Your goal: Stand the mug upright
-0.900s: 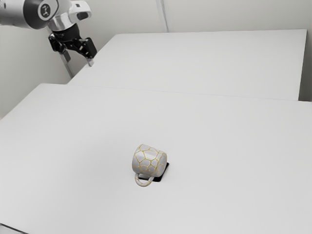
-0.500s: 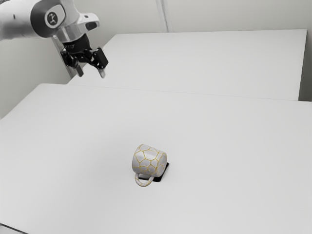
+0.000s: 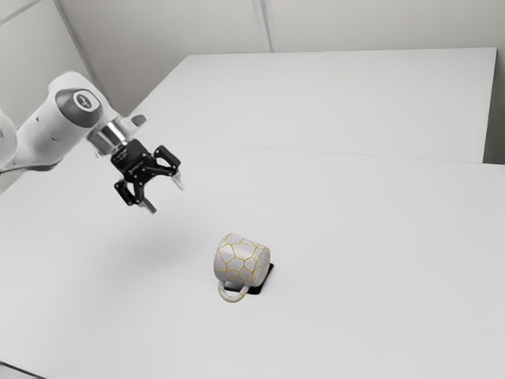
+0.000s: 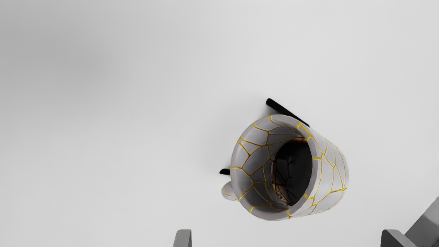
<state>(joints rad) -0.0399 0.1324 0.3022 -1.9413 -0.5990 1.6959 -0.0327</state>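
The white table (image 3: 371,245) spreads across the lower frame. Left of centre, the gripper (image 3: 165,196) hangs wide and empty, presumably leaving room to straddle the mug (image 3: 242,260), which lies sideways at lower centre, mouth gripper-ward, perhaps propped by the flat black object (image 4: 283,109).

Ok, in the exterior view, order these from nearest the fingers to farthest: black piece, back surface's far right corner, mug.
1. Mug, lying mouth toward the fingers.
2. Black piece, poking out beyond the mug.
3. Far corner, at the exterior view's upper right.
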